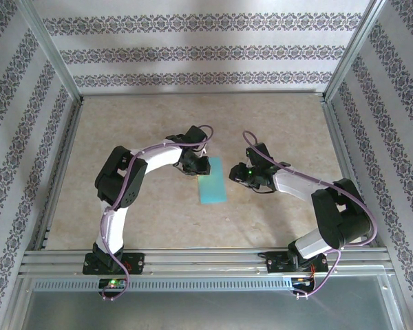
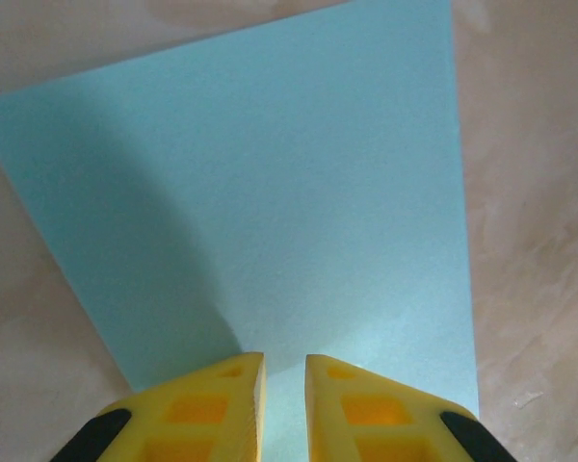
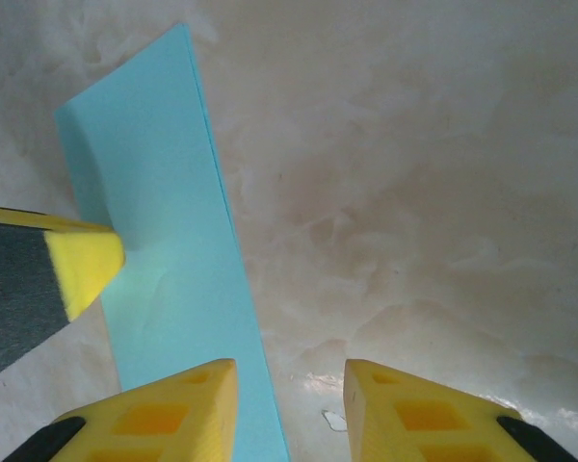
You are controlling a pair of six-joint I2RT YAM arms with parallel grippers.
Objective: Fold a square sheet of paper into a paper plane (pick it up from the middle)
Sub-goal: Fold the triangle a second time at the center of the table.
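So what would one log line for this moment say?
sheet of paper: folded, flat on table | left gripper: narrowly open, tips over sheet's end | right gripper: open, beside sheet's long edge

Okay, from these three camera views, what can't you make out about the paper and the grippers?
- Top view: where the left gripper meets the square sheet of paper is hidden under its arm.
- Left wrist view: yellow fingers cover the sheet's near edge, so contact by the jaws is unclear.
- Right wrist view: the sheet's near end is cut off by the bottom edge.
- Folded layers: too fine to count.
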